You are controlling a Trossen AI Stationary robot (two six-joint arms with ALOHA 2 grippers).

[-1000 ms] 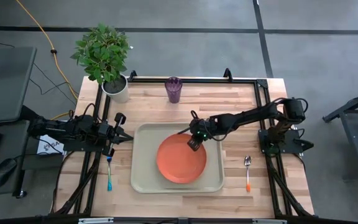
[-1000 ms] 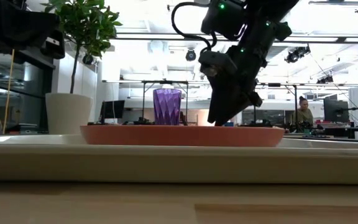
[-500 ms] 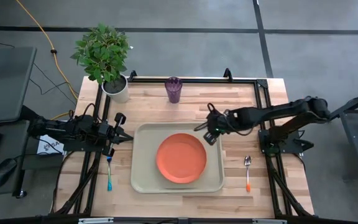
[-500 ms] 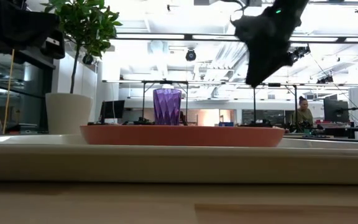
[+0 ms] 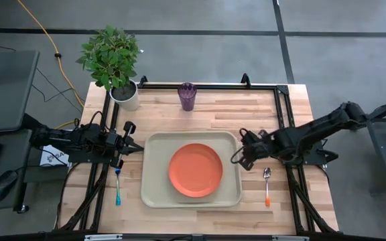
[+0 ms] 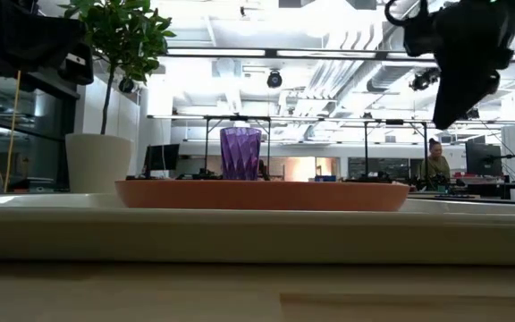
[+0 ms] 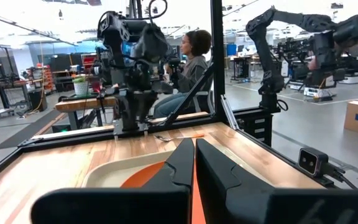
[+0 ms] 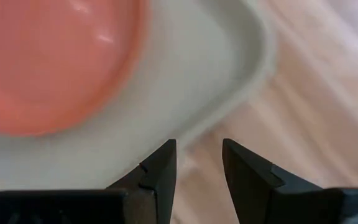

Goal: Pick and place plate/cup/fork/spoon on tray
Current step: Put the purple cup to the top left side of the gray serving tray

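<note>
Your right gripper (image 5: 236,158) hovers by the tray (image 5: 154,150) rim, jaws parted and empty; left gripper (image 5: 134,148) jaws closed, plate (image 5: 195,169) sits in the tray.

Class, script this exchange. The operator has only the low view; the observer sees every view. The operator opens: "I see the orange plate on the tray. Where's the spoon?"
Observer: The small orange-handled metal spoon lies on the wooden table, outside the large beige plastic tray, on the right arm's side.
Operator: And the fork?
Observer: The small teal-handled metal fork lies off the tray's other side, near the waiting left gripper.
Operator: The right gripper?
Observer: The right gripper hovers at the tray's rim, jaws open, empty.
</note>
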